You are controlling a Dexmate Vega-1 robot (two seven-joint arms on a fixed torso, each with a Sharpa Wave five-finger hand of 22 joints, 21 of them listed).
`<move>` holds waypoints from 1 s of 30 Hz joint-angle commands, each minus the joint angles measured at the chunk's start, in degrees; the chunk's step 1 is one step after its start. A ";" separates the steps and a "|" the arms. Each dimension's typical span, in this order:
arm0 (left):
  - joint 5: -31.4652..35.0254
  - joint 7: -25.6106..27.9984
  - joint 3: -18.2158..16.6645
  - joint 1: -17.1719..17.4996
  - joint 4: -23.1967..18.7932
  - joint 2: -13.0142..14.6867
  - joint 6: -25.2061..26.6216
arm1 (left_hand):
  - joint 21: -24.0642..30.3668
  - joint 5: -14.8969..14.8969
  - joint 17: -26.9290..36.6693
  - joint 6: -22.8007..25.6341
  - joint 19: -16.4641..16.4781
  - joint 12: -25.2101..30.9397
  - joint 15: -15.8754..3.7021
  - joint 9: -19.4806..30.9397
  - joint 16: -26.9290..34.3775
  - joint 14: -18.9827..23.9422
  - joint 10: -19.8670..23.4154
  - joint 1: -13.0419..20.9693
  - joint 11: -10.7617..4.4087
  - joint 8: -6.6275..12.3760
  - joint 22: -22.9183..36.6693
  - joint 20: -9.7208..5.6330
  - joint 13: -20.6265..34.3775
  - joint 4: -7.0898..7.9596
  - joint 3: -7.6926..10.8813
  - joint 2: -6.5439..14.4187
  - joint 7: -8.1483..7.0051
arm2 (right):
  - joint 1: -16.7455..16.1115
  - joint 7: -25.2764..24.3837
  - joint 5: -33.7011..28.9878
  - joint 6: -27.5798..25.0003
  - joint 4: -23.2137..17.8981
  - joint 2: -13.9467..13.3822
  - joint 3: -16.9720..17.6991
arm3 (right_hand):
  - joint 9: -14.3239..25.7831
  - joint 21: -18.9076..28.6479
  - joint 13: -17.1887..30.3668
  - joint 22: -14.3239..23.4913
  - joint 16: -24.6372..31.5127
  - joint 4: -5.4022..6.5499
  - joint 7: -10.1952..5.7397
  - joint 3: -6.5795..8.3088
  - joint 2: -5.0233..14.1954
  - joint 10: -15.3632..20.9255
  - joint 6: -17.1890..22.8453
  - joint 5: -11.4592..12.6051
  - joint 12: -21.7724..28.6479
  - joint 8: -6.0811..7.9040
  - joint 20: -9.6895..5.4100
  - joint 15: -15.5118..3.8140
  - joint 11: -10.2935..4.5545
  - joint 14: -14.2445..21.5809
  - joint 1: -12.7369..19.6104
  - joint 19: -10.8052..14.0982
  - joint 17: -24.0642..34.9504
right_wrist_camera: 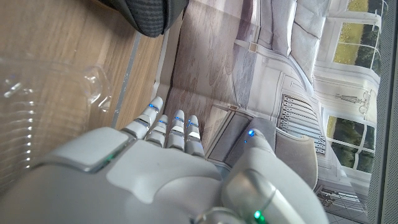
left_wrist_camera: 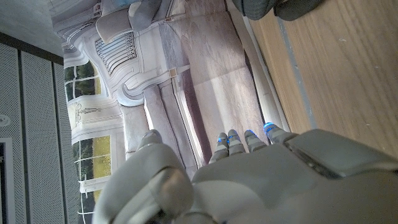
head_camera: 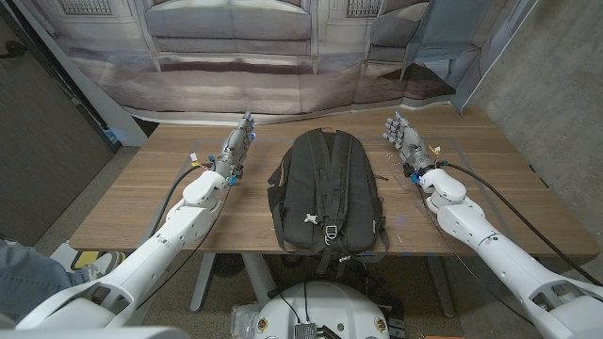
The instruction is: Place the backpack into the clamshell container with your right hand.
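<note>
The black backpack [head_camera: 327, 193] lies mid-table, reaching the near edge, a clear plastic container on its right and bare wood on its left, while the left hand [head_camera: 237, 144] and right hand [head_camera: 403, 137] flank it, fingers straight, holding nothing.

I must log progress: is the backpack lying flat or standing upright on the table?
Lying flat: the black backpack lies along the wooden table, straps spread, between both hands.
</note>
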 commanded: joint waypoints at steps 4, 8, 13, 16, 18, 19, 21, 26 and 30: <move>0.20 0.00 -0.12 0.54 -1.61 0.48 0.23 | 0.35 0.36 0.08 -0.62 -0.43 0.35 0.08 0.26 0.26 -0.47 -0.31 0.49 0.16 0.27 0.11 -2.67 0.31 -0.02 0.34 0.05 -0.05 | -0.68 -0.01 -0.03 0.41 -0.99 -0.38 0.20 | 0.14 0.16 0.24 0.23 0.22 -0.09 0.12 0.43 0.00 0.41 0.37 0.25 0.20 0.29 -1.76 -0.01 -0.07 0.51 0.54 0.45 0.15; -0.34 0.72 -0.65 0.88 -1.69 0.08 -0.03 | 0.35 0.35 0.08 -0.60 -0.45 0.35 0.09 0.27 0.25 -0.48 -0.29 0.51 0.20 0.27 0.11 -2.61 0.31 -0.02 0.31 0.07 -0.03 | -1.48 -0.54 -0.27 0.64 -2.18 -0.82 0.42 | 0.14 0.07 0.24 0.23 0.21 -0.15 0.05 0.42 -0.01 0.38 0.33 0.24 0.18 0.27 -1.77 0.01 -0.10 0.49 0.57 0.50 0.16; -0.27 0.28 -0.66 0.90 -2.47 0.66 0.18 | 0.34 0.34 0.08 -0.62 -0.47 0.32 0.08 0.27 0.24 -0.48 -0.35 0.53 0.18 0.25 0.12 -2.57 0.31 -0.03 0.28 0.11 0.01 | -2.57 -1.05 -0.31 0.96 -3.43 -1.29 0.77 | 0.14 -0.03 0.24 0.24 0.22 -0.21 0.04 0.41 -0.01 0.36 0.33 0.22 0.16 0.27 -1.78 0.00 -0.14 0.55 0.59 0.58 0.16; 0.21 0.62 -0.58 1.06 -3.32 1.27 0.69 | 0.35 0.33 0.08 -0.58 -0.45 0.31 0.05 0.27 0.24 -0.49 -0.37 0.54 0.23 0.26 0.12 -2.57 0.31 -0.03 0.26 0.13 0.02 | -3.09 -1.19 -0.34 0.95 -4.13 -1.54 0.83 | 0.14 -0.10 0.24 0.24 0.22 -0.24 0.10 0.40 0.00 0.35 0.26 0.22 0.15 0.24 -1.78 0.05 -0.18 0.56 0.60 0.62 0.16; 0.03 0.63 -0.67 1.24 -3.53 1.29 0.72 | 0.35 0.33 0.08 -0.57 -0.44 0.33 0.11 0.27 0.25 -0.46 -0.31 0.55 0.30 0.26 0.12 -2.58 0.31 -0.03 0.24 0.15 0.06 | -3.37 -1.26 -0.44 0.93 -4.60 -1.67 0.78 | 0.14 -0.14 0.24 0.24 0.22 -0.27 0.07 0.40 0.01 0.40 0.29 0.21 0.17 0.25 -1.77 0.00 -0.18 0.56 0.62 0.65 0.16; 0.07 0.62 -0.64 1.31 -3.66 1.39 0.82 | 0.35 0.32 0.08 -0.57 -0.44 0.33 0.06 0.27 0.25 -0.46 -0.32 0.55 0.30 0.25 0.12 -2.58 0.31 -0.03 0.24 0.15 0.08 | -3.45 -1.27 -0.53 0.93 -4.79 -1.71 0.72 | 0.14 -0.18 0.24 0.24 0.22 -0.29 0.09 0.40 0.01 0.39 0.31 0.21 0.16 0.26 -1.73 -0.02 -0.16 0.59 0.63 0.64 0.16; 0.15 0.82 -0.62 1.47 -3.98 1.50 1.00 | 0.35 0.32 0.08 -0.47 -0.43 0.33 0.06 0.27 0.24 -0.49 -0.29 0.56 0.27 0.29 0.12 -2.58 0.31 -0.03 0.22 0.17 0.07 | -3.62 -1.32 -0.76 0.91 -5.24 -1.82 0.57 | 0.14 -0.24 0.24 0.25 0.21 -0.34 0.05 0.40 0.02 0.37 0.29 0.20 0.15 0.25 -1.74 -0.03 -0.35 0.57 0.65 0.69 0.16; 0.11 0.90 -0.67 1.79 -4.42 1.62 1.01 | 0.35 0.30 0.08 -0.38 -0.43 0.35 0.10 0.27 0.25 -0.43 -0.24 0.60 0.13 0.31 0.12 -2.56 0.31 -0.04 0.18 0.22 0.07 | -4.05 -1.61 -1.19 0.71 -6.70 -2.22 0.42 | 0.14 -0.36 0.24 0.25 0.19 -0.47 0.06 0.42 0.02 0.43 0.39 0.21 0.16 0.29 -1.73 -0.02 -0.21 0.57 0.78 0.75 0.14; 0.31 0.96 -0.54 1.79 -4.80 1.79 1.27 | 0.36 0.29 0.08 -0.31 -0.42 0.36 0.09 0.28 0.28 -0.36 -0.18 0.62 0.20 0.32 0.12 -2.50 0.31 -0.04 0.15 0.25 0.04 | -4.39 -1.68 -1.54 0.54 -7.86 -2.95 0.54 | 0.15 -0.43 0.24 0.25 0.21 -0.56 0.00 0.45 0.04 0.45 0.41 0.22 0.16 0.29 -1.72 -0.01 -0.28 0.67 0.88 0.80 0.13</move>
